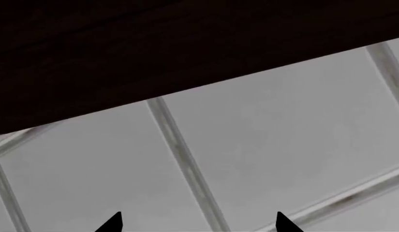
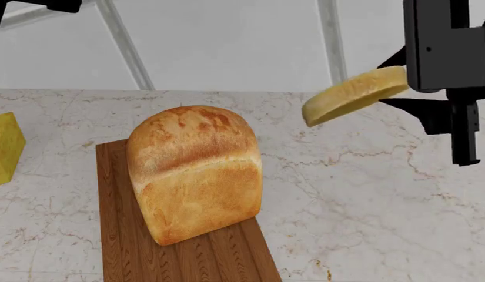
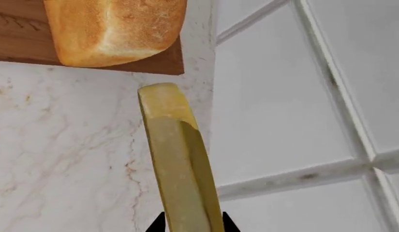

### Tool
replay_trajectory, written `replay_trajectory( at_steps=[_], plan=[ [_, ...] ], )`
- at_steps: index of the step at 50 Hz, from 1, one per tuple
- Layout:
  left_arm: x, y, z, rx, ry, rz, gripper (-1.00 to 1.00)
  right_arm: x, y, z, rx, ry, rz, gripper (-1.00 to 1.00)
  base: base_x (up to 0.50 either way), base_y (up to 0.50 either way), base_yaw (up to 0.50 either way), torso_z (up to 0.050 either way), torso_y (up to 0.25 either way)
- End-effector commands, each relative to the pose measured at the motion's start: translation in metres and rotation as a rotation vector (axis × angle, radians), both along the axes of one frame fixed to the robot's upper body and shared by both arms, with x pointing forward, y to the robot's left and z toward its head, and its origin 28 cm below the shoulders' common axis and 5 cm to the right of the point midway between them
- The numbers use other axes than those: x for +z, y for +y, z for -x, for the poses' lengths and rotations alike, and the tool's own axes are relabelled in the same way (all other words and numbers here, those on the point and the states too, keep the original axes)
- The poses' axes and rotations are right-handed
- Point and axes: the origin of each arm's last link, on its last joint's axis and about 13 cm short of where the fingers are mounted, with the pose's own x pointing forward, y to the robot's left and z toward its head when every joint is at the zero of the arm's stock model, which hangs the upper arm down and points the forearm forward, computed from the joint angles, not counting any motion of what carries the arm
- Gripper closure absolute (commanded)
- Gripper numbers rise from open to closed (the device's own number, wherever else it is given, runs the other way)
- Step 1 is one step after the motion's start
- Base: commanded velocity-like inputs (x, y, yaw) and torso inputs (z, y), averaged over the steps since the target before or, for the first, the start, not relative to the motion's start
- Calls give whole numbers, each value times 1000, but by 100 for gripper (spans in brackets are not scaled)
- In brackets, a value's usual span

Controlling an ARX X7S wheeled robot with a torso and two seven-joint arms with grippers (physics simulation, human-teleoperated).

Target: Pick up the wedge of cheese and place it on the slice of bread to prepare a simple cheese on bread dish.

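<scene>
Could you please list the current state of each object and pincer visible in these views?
slice of bread: held in the air, clear of the counter, tilted, beside the loaf.
loaf of bread: lying on the cutting board, nothing on top.
cutting board: flat on the marble counter.
yellow cheese chunk: resting on the counter, untouched.
right pincer: shut on the slice of bread.
left pincer: open, empty, off the counter's edge.

Marble counter (image 2: 368,194) (veined, pale) against grey tiled floor (image 2: 226,41).
</scene>
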Motion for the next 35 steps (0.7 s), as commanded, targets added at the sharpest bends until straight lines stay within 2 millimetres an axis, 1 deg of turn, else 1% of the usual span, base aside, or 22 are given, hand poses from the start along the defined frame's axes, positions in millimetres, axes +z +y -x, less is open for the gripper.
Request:
replay_trajectory(
  at_steps=[1,5,26,27,28,33,35],
  plan=[
    [-12,-2,6,-14,8,12,-100,-2,8,-3,10,-103,-28,100,0,0,0,0,0],
    [-12,-1,5,-15,9,13,-100,0,10,-3,2,-141,-54,100,0,0,0,0,0],
    [-12,-1,5,-15,8,12,-100,2,11,-4,-11,-134,-50,100,0,0,0,0,0],
    [-12,-1,5,-9,11,9,-100,26,29,0,84,-339,31,100,0,0,0,0,0],
    [-12,-1,5,-9,10,10,-100,25,31,1,87,-427,-16,100,0,0,0,0,0],
    [-12,-1,5,-8,11,9,-100,24,34,2,117,-498,-37,100,0,0,1,0,0],
    [-12,-1,5,-7,9,9,-100,29,36,3,129,-523,-54,100,0,0,0,0,0]
  ],
)
